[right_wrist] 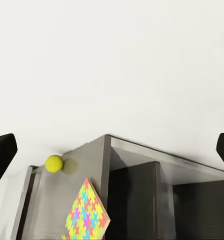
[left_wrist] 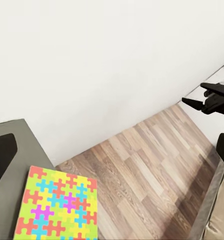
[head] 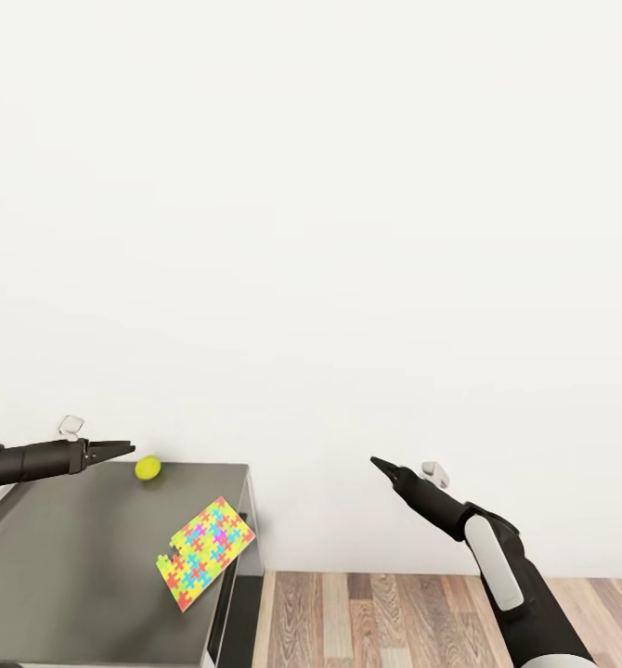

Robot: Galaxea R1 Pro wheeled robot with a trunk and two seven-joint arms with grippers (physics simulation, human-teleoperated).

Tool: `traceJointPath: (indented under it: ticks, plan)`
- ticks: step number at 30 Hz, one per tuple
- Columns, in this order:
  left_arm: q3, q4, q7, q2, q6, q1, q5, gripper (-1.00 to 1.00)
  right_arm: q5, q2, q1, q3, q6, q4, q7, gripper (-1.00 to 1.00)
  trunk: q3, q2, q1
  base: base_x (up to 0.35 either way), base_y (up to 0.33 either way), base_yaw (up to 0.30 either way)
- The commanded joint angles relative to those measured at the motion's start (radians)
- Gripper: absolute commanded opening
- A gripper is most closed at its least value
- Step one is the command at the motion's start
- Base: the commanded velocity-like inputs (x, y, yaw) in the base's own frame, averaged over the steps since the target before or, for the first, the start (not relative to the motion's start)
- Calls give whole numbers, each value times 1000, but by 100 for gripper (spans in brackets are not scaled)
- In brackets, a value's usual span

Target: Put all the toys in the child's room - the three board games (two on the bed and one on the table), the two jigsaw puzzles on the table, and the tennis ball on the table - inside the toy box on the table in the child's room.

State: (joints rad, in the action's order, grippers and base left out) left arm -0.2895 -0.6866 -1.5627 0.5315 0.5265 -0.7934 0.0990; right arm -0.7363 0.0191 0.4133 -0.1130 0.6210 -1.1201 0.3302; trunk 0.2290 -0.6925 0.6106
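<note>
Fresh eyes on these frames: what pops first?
The multicoloured jigsaw puzzle on the dark grey table, its corner jutting past the edge over the wood floor. Next, the tennis ball by the wall, just ahead of the left gripper.

Your right wrist camera looks at the dark grey table [right_wrist: 56,200] end-on, white wall [right_wrist: 112,65] behind it. The tennis ball [right_wrist: 54,163] sits near the table's far edge by the wall, and a jigsaw puzzle [right_wrist: 86,212] lies nearer, apart from the ball. Your gripper's dark fingertips [right_wrist: 1,155] show at both sides, spread wide.
</note>
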Motion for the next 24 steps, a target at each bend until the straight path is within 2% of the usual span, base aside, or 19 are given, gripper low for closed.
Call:
traceJointPath:
  ticks: [1,17,21,24]
  plan:
    - [-5,-1,-8,-1,11,-1,10,100,-3,-1,1,-2,6,6,2,100,3,-9,4,0,0,0]
    - [-7,-1,-8,-1,43,-1,10,100,-6,-1,1,-3,12,35,3,100,41,-121,66,0,0,0]
    - [-11,-23,-8,-24,65,8,2,100,-7,-15,10,-22,35,56,6,100,40,-120,65,0,0,0]
    - [-12,-17,-8,-36,70,-1,1,100,-8,-16,6,-10,25,45,4,100,40,-120,65,0,0,0]
